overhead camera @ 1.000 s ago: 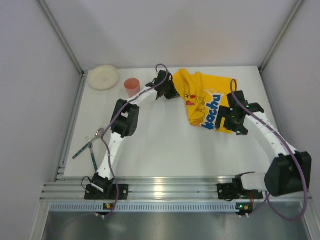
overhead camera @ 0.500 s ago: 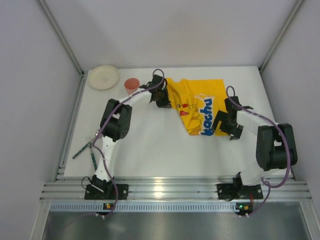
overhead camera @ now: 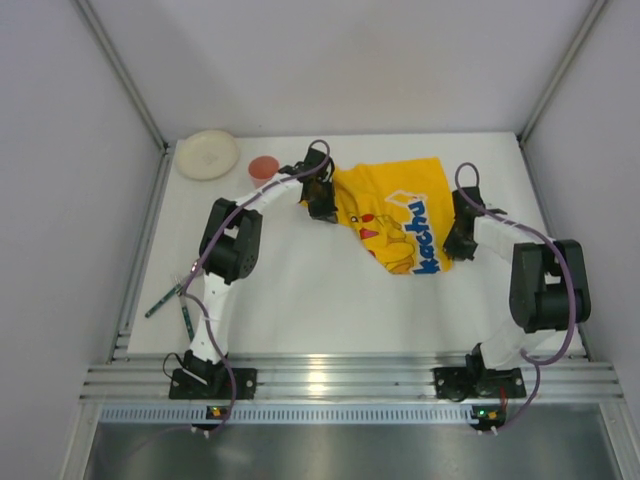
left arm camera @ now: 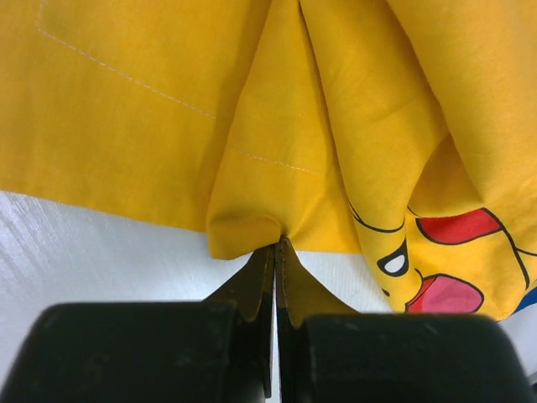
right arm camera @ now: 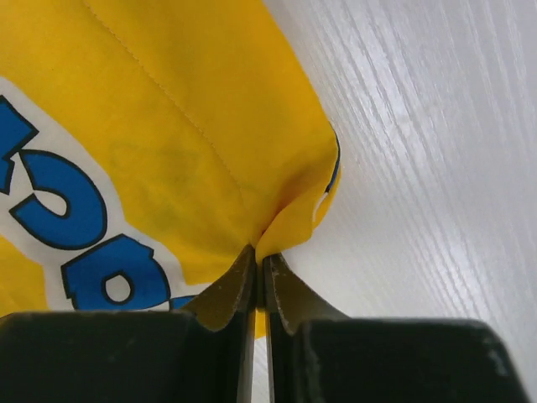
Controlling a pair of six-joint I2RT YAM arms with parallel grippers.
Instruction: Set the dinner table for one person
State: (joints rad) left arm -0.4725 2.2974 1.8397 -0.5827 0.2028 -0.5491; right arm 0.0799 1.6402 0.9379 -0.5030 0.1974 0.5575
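Observation:
The white dinner table [overhead camera: 300, 290] carries a yellow Pikachu-print cloth mat [overhead camera: 395, 210], lying rumpled at the centre right. My left gripper [overhead camera: 322, 207] is shut on a pinched fold of the mat's left edge; the left wrist view shows the mat [left arm camera: 336, 126] bunched at that gripper's [left arm camera: 277, 245] tips. My right gripper [overhead camera: 456, 240] is shut on the mat's right corner. In the right wrist view this gripper [right arm camera: 258, 262] pinches the mat [right arm camera: 168, 126] just above the table [right arm camera: 436, 168].
A white plate [overhead camera: 207, 154] sits at the far left corner, and a pink cup [overhead camera: 264, 167] stands next to it, close to my left forearm. Cutlery [overhead camera: 160, 303] lies near the table's left edge. Grey walls enclose the table.
My right gripper has gone from open to shut on the mat's corner after coming down to it. The left gripper pulled its edge left, so the mat lies more spread out.

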